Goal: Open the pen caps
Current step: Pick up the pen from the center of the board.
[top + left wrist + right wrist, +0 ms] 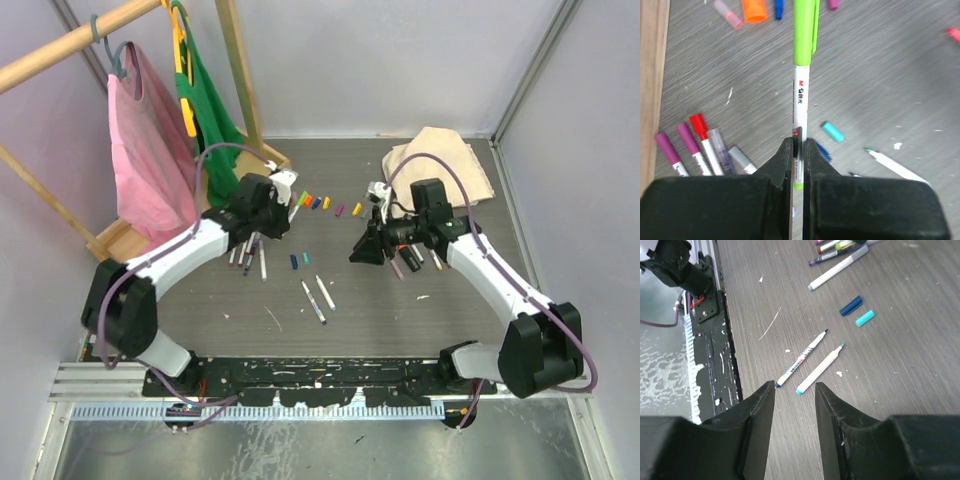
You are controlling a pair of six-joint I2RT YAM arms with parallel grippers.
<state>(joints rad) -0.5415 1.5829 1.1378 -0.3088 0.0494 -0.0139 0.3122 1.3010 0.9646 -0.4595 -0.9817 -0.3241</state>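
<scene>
My left gripper (798, 145) is shut on the lower end of a white-barrelled pen (800, 100). Its lime-green cap (802, 30) is still on and points away from me. In the top view this gripper (283, 197) sits by a row of loose pen caps (318, 203). More loose ones lie around: orange (754, 9), pink (727, 14), teal (832, 131). Capped pens (695, 145) lie at the lower left. My right gripper (795, 387) is open and empty, hovering (362, 250) above the table. Beneath it lie two uncapped pens (802, 360), a blue cap (850, 305) and a teal cap (865, 318).
A wooden rack (60, 50) with a pink garment (150, 150) and a green one (212, 110) stands at the back left, its base (125, 238) close to my left arm. A beige cloth (440, 165) lies at the back right. The black rail (715, 340) lines the near edge.
</scene>
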